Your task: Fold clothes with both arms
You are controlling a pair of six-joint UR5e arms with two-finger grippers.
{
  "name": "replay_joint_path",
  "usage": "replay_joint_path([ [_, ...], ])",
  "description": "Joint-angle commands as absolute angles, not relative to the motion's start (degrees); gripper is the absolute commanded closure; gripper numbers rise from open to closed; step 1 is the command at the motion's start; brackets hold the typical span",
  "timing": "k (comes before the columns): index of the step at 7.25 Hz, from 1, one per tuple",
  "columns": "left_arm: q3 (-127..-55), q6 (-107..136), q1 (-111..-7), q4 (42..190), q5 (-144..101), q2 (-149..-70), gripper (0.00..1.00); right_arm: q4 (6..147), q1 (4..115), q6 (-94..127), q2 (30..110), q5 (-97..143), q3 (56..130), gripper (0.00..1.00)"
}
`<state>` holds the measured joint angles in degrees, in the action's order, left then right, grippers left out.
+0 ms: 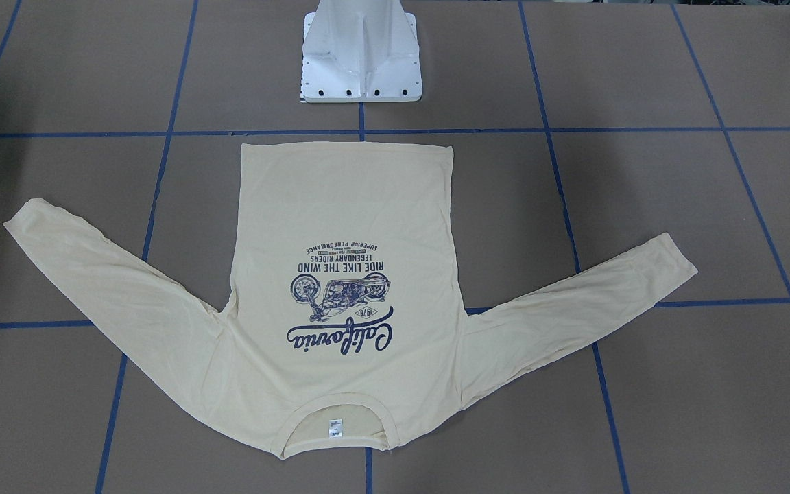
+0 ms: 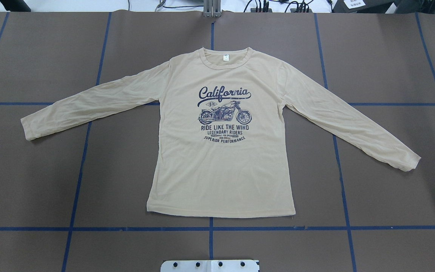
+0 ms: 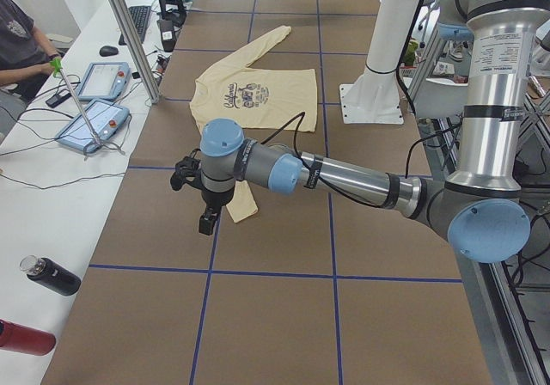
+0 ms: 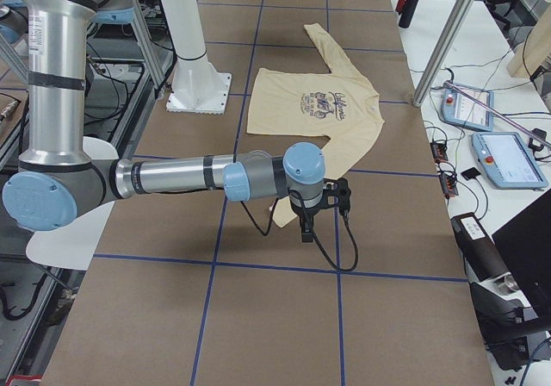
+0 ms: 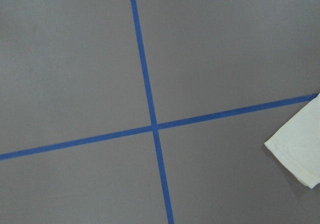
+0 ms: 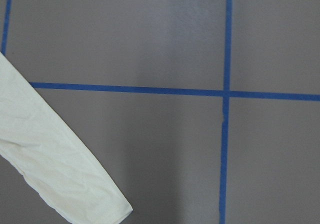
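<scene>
Our T-shirt [image 2: 221,170] lies flat, print up, mid-worktop [image 2: 383,56], sleeves [image 2: 100,100] spread wide; thin and limp, we judge it light and floppy, so we'd pinch at the cuffs [image 2: 28,131]; left hand [image 3: 206,222] and right hand [image 4: 306,228] hover near them; released or clenched, we cannot tell.

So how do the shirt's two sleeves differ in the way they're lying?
The left sleeve spreads out almost sideways, while the right sleeve slants more steeply back toward the robot's base. The right sleeve's cuff also ends nearer that base than the left sleeve's cuff does. Both lie flat and unfolded on the table.
</scene>
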<state>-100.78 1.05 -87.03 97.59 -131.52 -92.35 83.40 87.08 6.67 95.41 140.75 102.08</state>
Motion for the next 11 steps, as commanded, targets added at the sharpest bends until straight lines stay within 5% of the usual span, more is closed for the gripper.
replay_joint_path([
  [1, -99.06, 1.06, -86.84, 100.20, -135.05, -91.85, 0.00, 78.15, 81.76, 6.68, 94.05, 141.42, 99.32, 0.00],
  [6, -98.09, 0.53, -85.96, 101.33, -135.53, -92.20, 0.00, 52.60, 65.37, 36.81, 101.15, 131.96, 99.84, 0.01],
  [11, -97.91, 1.05, -85.96, 105.73, -135.79, -90.53, 0.00, 52.82, 53.00, 51.42, 102.03, 121.64, 100.99, 0.01],
])
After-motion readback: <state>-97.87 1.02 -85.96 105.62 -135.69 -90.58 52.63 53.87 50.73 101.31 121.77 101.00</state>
